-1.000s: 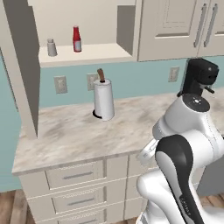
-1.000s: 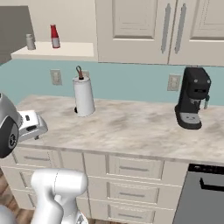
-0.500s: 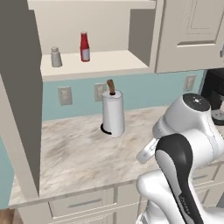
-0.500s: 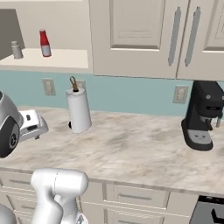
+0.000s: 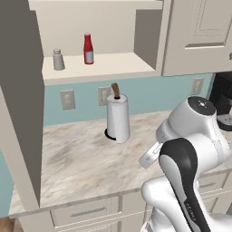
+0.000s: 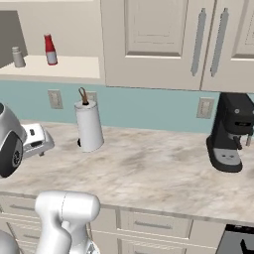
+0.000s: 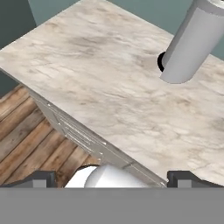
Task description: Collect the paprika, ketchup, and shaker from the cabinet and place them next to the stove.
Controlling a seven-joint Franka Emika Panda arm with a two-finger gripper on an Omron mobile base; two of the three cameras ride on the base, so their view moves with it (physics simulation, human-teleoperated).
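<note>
Pincer [image 7: 112, 177] spread wide, holding nothing, over the near counter [image 7: 100, 92] edge, paper towel roll [image 5: 118, 118] beyond. We see ketchup [image 5: 88, 49] and shaker [image 5: 58, 60] on the open cabinet [image 5: 97, 68] shelf, far left. Paprika we can't spot. Nothing collected yet; all three left.

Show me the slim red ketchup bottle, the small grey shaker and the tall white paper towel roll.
Slim red ketchup bottle [image 5: 88, 50]: left base view, on its body.
Small grey shaker [image 5: 58, 60]: left base view, on its side.
Tall white paper towel roll [image 6: 89, 126]: right base view, mid-roll.
</note>
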